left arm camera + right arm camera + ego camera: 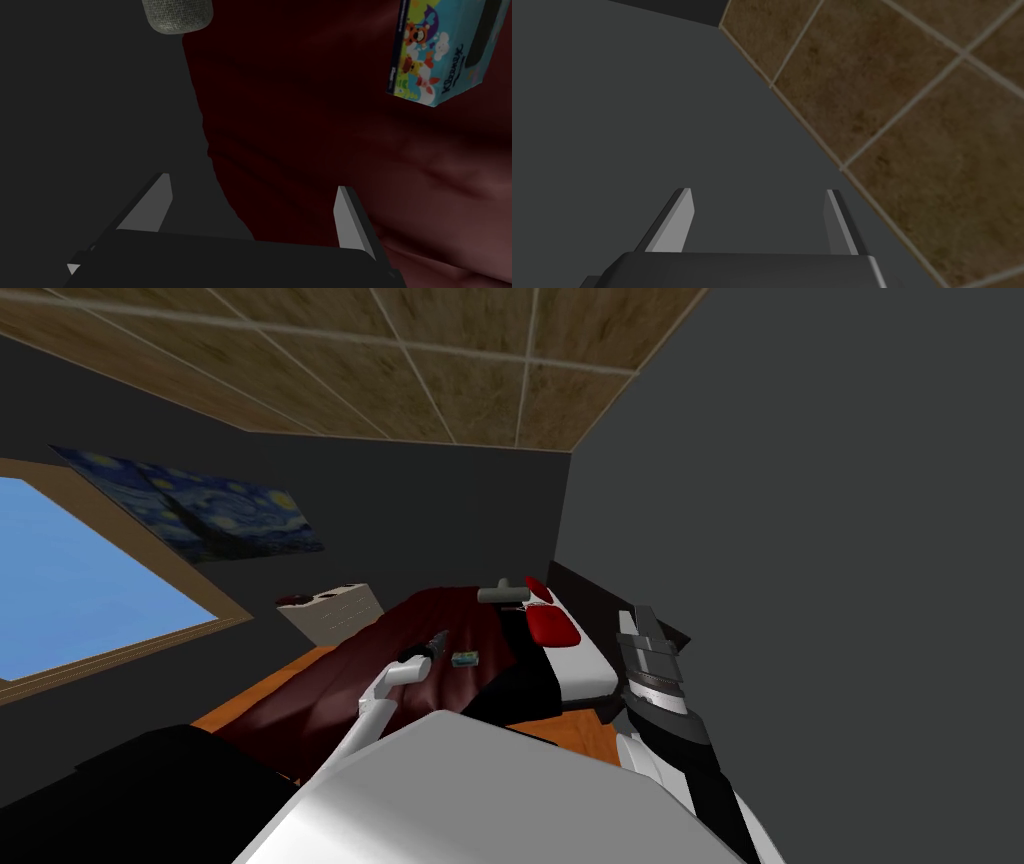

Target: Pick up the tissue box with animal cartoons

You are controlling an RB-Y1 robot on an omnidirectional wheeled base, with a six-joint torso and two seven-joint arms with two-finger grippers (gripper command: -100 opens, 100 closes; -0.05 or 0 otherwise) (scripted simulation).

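The tissue box point(465, 659) is small and light blue and lies on the dark red bedspread point(330, 688). Seen from the left wrist, the tissue box point(440, 50) shows bright cartoon animals on its side. My left gripper point(436, 641) reaches out over the bedspread, just short of the box. Its fingers point(350, 220) stand open with nothing between them, and the box sits ahead and off to one side of them. My right gripper point(645, 623) is raised beside the bed's right side, open and empty point(759, 215).
A grey cylinder-shaped cushion point(503, 591) and red pillows point(551, 626) lie at the head of the bed. A white nightstand point(330, 610) stands beside the bed under a painting point(200, 513). A window point(80, 588) is on the left wall. Orange floor point(250, 698) shows beside the bed.
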